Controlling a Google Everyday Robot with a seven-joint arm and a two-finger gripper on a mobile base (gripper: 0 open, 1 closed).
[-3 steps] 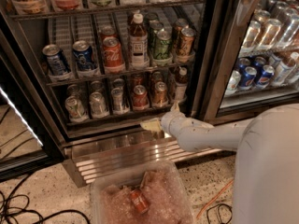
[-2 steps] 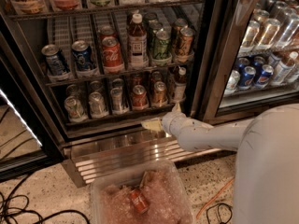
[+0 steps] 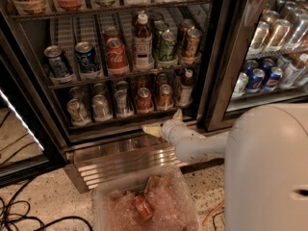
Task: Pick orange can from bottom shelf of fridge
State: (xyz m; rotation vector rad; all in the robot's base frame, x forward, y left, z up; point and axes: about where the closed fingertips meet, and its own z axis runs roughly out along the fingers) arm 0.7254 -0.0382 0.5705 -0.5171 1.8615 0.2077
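Observation:
The fridge (image 3: 219,57) stands open in front of me. Its bottom shelf (image 3: 120,121) holds a row of cans in lanes. The orange can (image 3: 164,96) stands upright near the right end, between a redder can (image 3: 143,100) and a brown bottle with a white cap (image 3: 185,86). My gripper (image 3: 164,122) hangs just in front of and below the shelf's front rail, under the orange can and not touching it. Its fingers are spread, one pointing left (image 3: 152,129) and one pointing up (image 3: 178,113). It holds nothing.
The rack above (image 3: 96,78) carries blue, red and green cans and a bottle. A clear tub of bubble wrap with a red can (image 3: 143,207) sits on the floor below the ribbed steel base (image 3: 120,162). Cables (image 3: 29,218) lie at the left. A second cooler (image 3: 269,71) is at the right.
The gripper has shifted only slightly in front of the bottom shelf's rail. The cans have not moved.

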